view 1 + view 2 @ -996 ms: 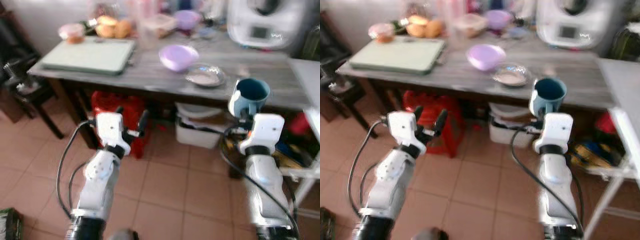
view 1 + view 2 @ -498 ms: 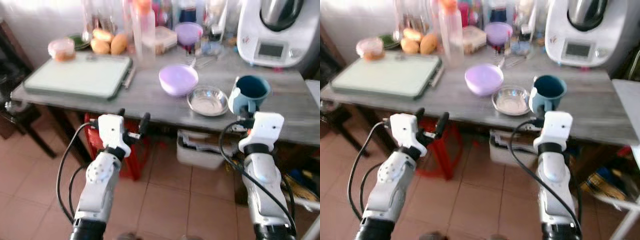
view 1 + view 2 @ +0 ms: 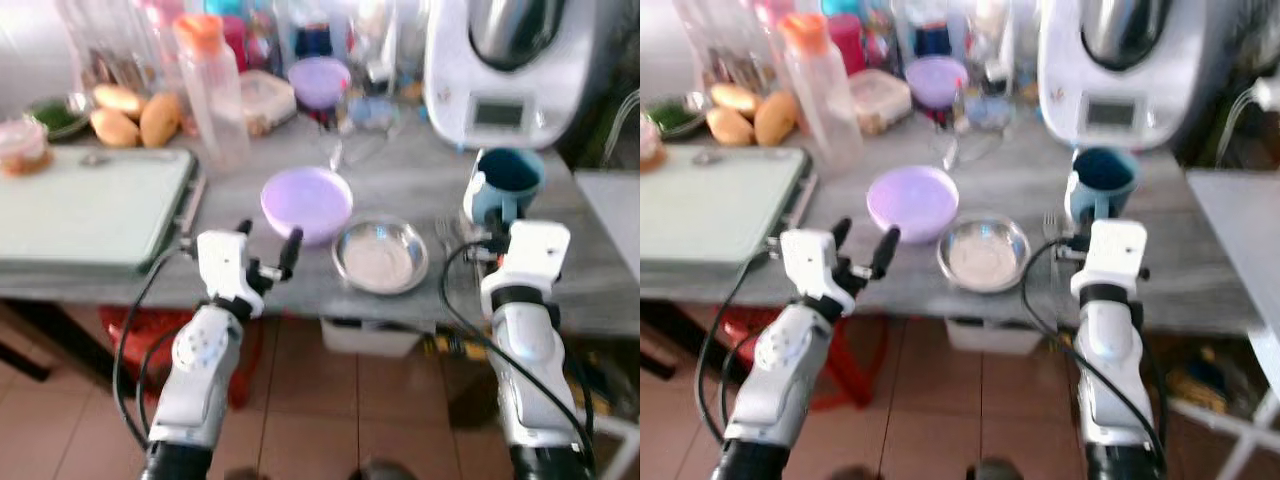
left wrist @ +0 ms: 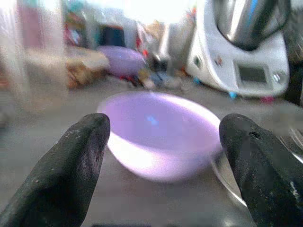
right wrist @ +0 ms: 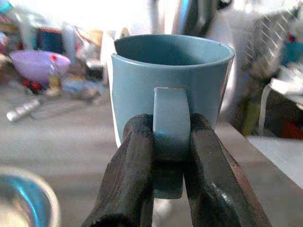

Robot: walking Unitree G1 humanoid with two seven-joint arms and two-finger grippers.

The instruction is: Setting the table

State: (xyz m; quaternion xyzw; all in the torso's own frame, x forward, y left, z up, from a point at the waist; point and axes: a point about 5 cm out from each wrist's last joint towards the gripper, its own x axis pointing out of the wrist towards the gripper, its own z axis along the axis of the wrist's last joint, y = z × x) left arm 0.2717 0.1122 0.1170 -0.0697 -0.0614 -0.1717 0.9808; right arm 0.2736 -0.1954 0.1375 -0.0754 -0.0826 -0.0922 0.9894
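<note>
The right gripper (image 5: 163, 189) is pinching the handle of a blue mug (image 5: 173, 85), fingers closed tight on it, holding it upright over the grey table (image 3: 420, 185) near the white kitchen machine (image 3: 505, 70). The left gripper (image 4: 163, 156) is hanging wide open and empty — aimed at the lilac bowl (image 3: 306, 203), just beside a steel dish (image 3: 380, 258). The robot is carrying the mug in; next it likely needs lowering onto bare tabletop, then releasing.

A home kitchen — grey worktop (image 3: 420, 185) crowded with a food processor (image 3: 510, 70), bottles (image 3: 208, 85), bowls (image 3: 306, 203).
</note>
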